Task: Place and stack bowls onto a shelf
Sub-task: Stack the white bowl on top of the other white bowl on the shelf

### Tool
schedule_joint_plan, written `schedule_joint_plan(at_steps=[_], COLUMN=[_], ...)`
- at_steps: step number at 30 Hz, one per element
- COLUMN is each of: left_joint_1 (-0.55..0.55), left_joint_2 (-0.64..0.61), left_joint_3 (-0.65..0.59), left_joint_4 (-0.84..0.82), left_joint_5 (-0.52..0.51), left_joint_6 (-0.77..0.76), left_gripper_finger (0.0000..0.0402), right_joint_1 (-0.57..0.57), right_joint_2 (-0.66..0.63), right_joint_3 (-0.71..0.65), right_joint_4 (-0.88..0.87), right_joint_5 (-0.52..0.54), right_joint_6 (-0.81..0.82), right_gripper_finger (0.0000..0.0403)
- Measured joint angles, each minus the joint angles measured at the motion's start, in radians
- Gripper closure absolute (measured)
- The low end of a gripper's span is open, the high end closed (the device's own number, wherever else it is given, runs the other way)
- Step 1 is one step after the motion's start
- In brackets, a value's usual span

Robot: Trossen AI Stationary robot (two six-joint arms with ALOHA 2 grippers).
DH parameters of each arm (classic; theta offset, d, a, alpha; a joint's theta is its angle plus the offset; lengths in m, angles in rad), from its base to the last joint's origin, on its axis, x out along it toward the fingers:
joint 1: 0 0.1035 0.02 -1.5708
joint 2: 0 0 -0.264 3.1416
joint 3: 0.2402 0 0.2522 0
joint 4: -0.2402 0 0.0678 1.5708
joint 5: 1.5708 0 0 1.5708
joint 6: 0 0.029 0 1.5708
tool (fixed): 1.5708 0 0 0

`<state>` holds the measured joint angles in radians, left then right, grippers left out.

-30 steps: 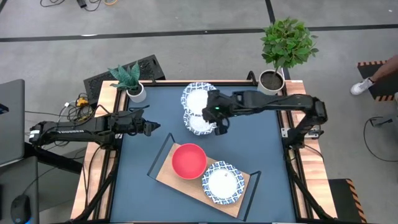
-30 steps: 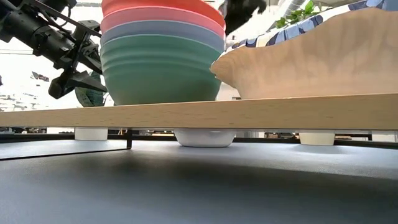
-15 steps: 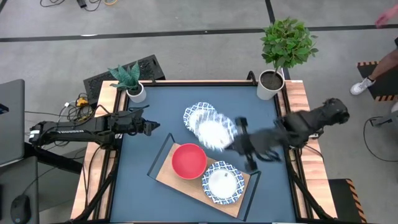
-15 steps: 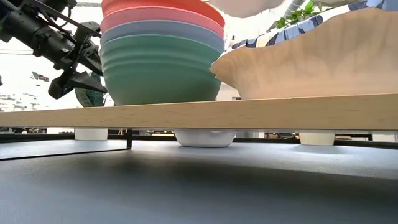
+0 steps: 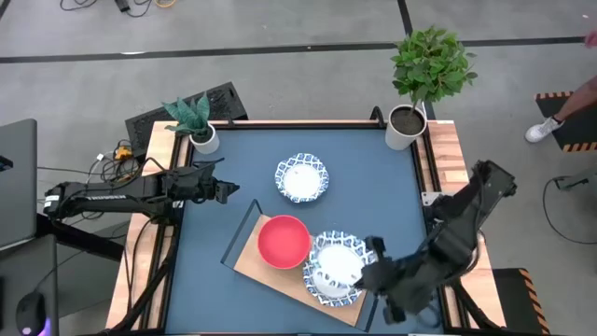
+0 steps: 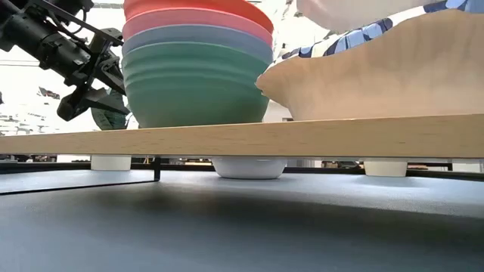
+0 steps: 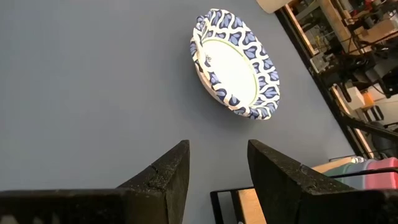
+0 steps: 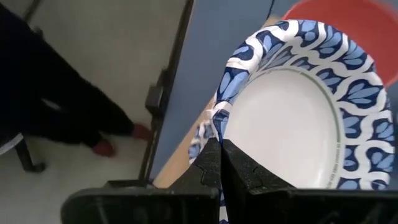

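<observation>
Bowls are mostly on the shelf [image 5: 280,280]: the pink-red bowl [image 5: 283,240] tops a nested stack of four, the teal-green bowl [image 6: 193,91] lowest; beside them a patterned bowl [image 6: 393,79] rests. The right end effector [image 8: 219,163], pinched on a second white bowl's [image 5: 338,261] blue rim, holds it over that one. A third patterned bowl [image 5: 302,178] waits on the tabletop [image 5: 373,187] beyond the shelf. The left end effector [image 5: 224,190], parted, idles nearby.

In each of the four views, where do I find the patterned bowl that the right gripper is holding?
High view: held bowl, lower centre, over the shelf, in the right gripper.
Low view: top right, white underside.
Left wrist view: not in it.
Right wrist view: centre right.
Shared landmark: the pink-red bowl.
</observation>
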<state>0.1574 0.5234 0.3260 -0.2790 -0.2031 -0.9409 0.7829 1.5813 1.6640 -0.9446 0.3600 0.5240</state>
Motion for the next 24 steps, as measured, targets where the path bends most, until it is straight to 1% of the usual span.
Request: schedule_joint_plan(at_steps=[13,20,24], left_joint_1=[0.0,0.0,0.0], left_joint_2=[0.0,0.0,0.0], left_joint_3=[0.0,0.0,0.0], left_joint_4=[-0.002,-0.004,-0.013], left_joint_5=[0.013,0.013,0.013], left_joint_6=[-0.002,-0.002,-0.002], left_gripper_finger=[0.0255,0.0255,0.0255], right_joint_1=[0.007,0.002,0.006], right_joint_2=[0.245,0.318,0.323], right_joint_3=[-0.002,-0.002,-0.002], right_joint_4=[-0.039,-0.037,-0.029], right_joint_5=[-0.045,-0.045,-0.047], right_joint_6=[-0.001,-0.011,-0.008], right_gripper_finger=[0.0382,0.038,0.0369])
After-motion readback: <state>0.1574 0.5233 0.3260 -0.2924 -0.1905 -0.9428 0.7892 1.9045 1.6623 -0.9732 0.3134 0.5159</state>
